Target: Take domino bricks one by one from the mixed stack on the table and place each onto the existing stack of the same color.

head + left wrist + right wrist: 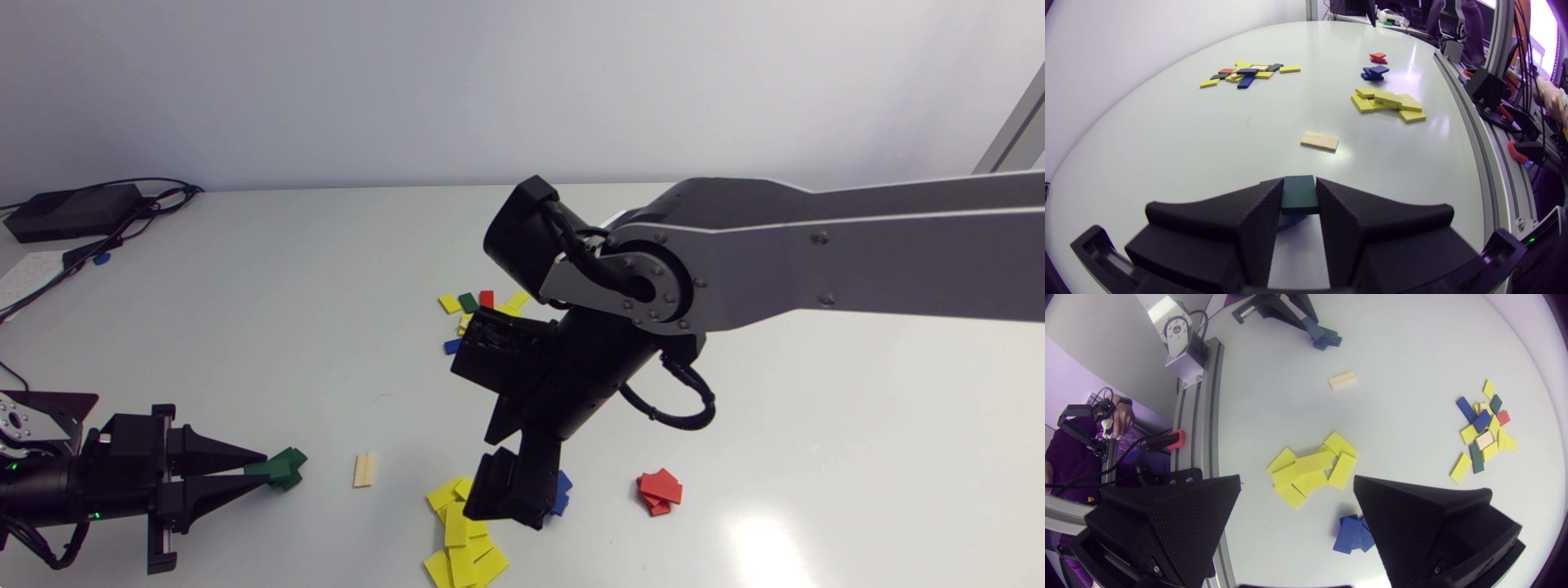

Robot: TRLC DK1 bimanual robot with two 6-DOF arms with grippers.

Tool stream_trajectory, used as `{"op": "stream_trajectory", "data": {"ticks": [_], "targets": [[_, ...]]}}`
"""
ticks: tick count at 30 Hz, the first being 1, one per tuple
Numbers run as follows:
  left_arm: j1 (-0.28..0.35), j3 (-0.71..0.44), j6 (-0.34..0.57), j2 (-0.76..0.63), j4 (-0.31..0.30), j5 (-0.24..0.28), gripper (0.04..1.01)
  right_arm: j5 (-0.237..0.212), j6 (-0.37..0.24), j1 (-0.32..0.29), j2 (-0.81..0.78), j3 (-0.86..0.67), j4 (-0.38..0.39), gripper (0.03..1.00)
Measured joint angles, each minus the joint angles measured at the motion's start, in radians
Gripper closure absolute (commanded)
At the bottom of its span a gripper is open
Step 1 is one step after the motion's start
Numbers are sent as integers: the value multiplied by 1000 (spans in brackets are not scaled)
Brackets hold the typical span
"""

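Near edge of the table (269,327), middle: yellow stack (461,539), a loose sprawl of flat bricks, several overlapping. Right end effector (508,498) hangs over its far end, arm in from the right. Fingers spread wide, nothing held. Blue stack (563,490) just to its right, half hidden behind it. Red stack (660,490) further right, well apart, a few bricks fanned.

Near left: left end effector (260,470) low over the table, pointing right. Fingers closed on a green brick (1299,194), one finger on each long side, brick lying flat. Brick sits at the green stack (290,469); cannot tell if it rests on it. Pale wooden brick (364,469) lies alone between green stack and yellow stack.

Further back, middle: mixed stack (478,309) of yellow, green, blue, red and two pale bricks, mostly spread flat, partly hidden by the right arm.

Far left corner: black box (73,211) with cables (122,229).
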Motion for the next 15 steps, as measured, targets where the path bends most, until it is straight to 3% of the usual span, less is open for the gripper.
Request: {"op": "stream_trajectory", "data": {"ticks": [15], "targets": [[-4, 42, -1, 6, 0, 0, 752, 0, 0, 0, 0, 0, 0, 67]]}}
